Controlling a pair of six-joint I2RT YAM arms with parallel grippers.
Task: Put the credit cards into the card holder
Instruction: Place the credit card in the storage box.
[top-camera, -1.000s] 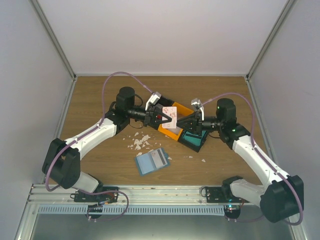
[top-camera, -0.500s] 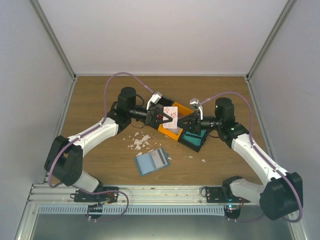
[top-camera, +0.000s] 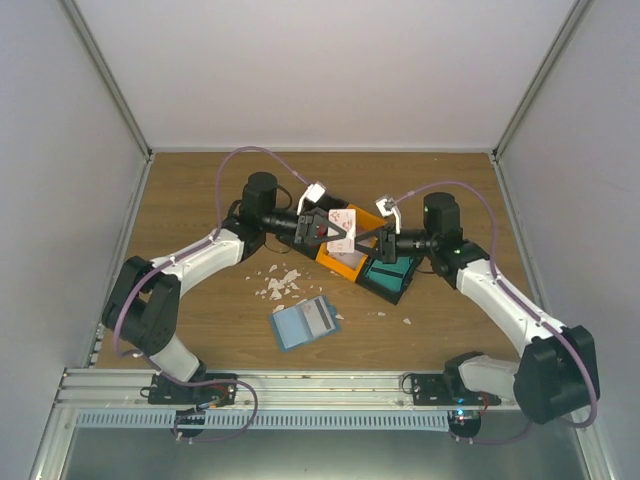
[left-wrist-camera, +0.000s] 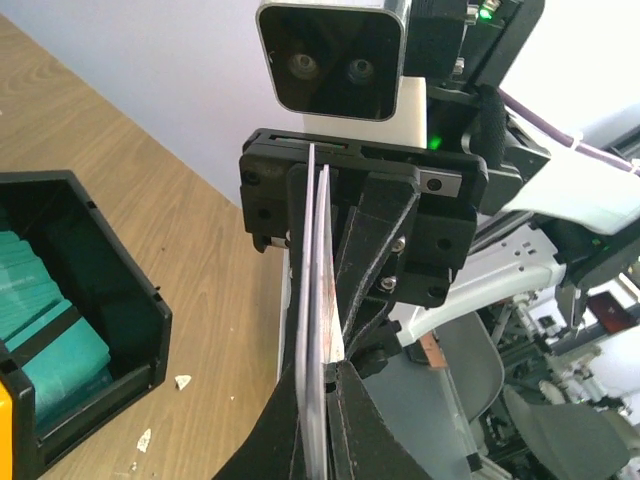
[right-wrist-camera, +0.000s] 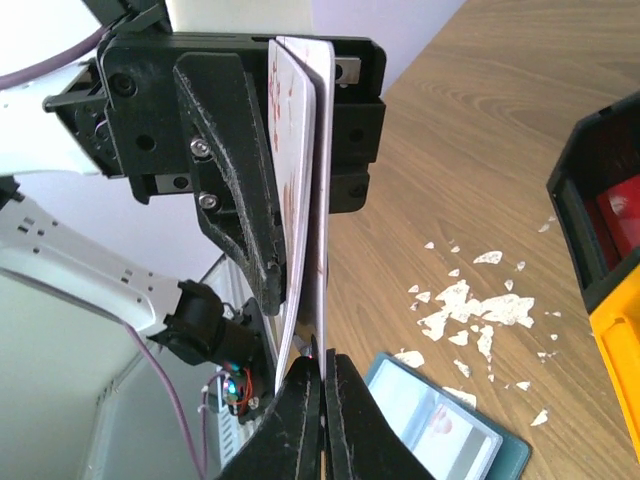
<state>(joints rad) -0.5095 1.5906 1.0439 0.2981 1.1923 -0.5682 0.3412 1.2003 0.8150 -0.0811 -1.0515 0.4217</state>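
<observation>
Two pale credit cards (top-camera: 343, 227) with red print are held upright in the air above the bins, between both arms. My left gripper (top-camera: 326, 230) is shut on them; in its wrist view they run edge-on (left-wrist-camera: 314, 300) between its jaws. My right gripper (top-camera: 363, 238) faces it and is shut on the near edge of one card (right-wrist-camera: 322, 200), while the other card (right-wrist-camera: 296, 190) bows away to the left. The dusty-blue card holder (top-camera: 303, 322) lies open and flat on the table nearer the front, also visible under my right fingers (right-wrist-camera: 440, 425), with one card in a pocket.
A black-and-orange row of bins (top-camera: 348, 264) lies diagonally under the grippers, with a teal block (top-camera: 386, 274) in its black end bin (left-wrist-camera: 120, 340). White scraps (top-camera: 280, 283) litter the wood between the bins and the holder. Walls close in the table on three sides.
My right gripper has moved left up to the cards and shut on a card's edge. The left arm has shifted slightly right, still holding the cards.
</observation>
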